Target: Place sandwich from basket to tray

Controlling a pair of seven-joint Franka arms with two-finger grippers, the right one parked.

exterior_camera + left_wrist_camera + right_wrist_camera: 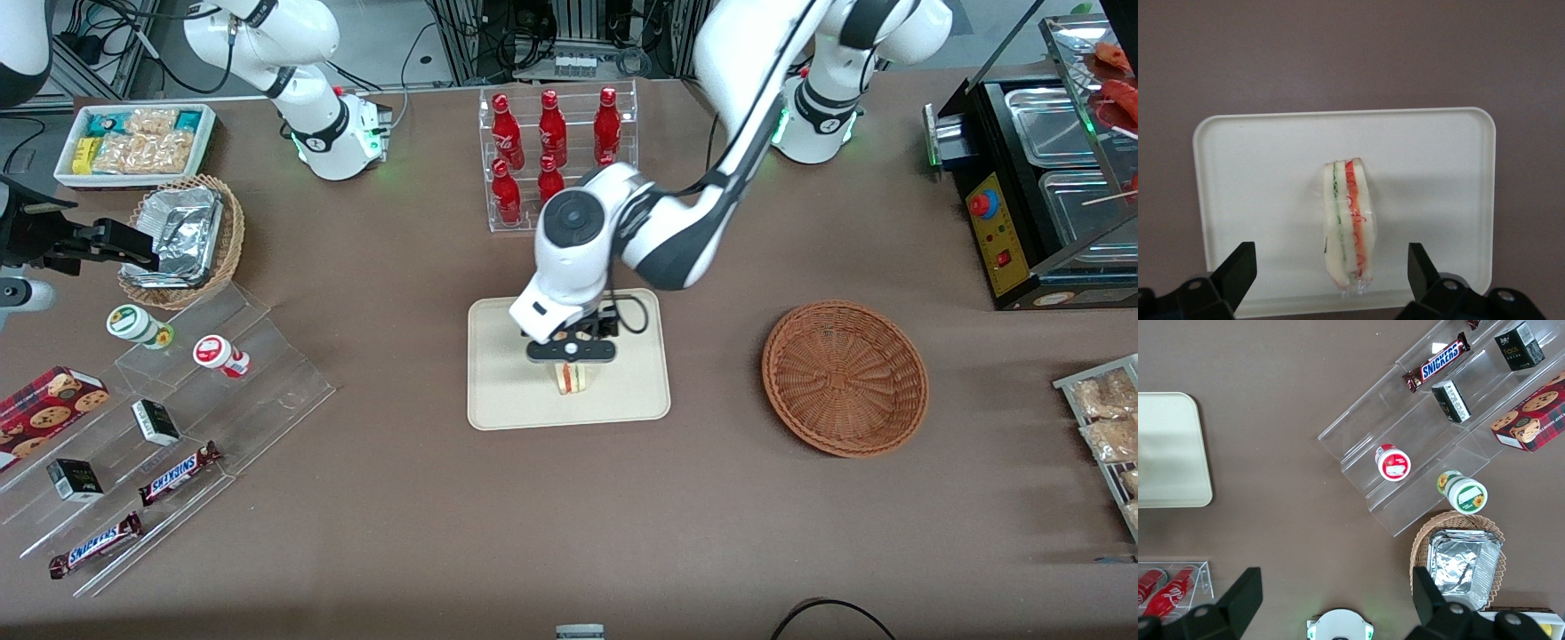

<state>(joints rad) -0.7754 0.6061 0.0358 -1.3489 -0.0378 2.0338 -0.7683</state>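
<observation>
The sandwich [573, 378] [1348, 223] stands on its edge on the cream tray [498, 391] [1258, 173], a pale wedge with green and red filling lines showing. My left gripper [571, 354] [1331, 270] hovers just above it, open, one black finger [1238, 267] on each side and clear of the bread. The reddish-brown wicker basket [845, 378] sits beside the tray toward the working arm's end of the table, with nothing in it.
A clear rack of red bottles [556, 151] stands farther from the front camera than the tray. Acrylic steps with snack bars and cups [178, 418], a foil-lined basket [182, 236] and a white snack box [133, 142] lie toward the parked arm's end. A black food warmer [1040, 178] stands toward the working arm's end.
</observation>
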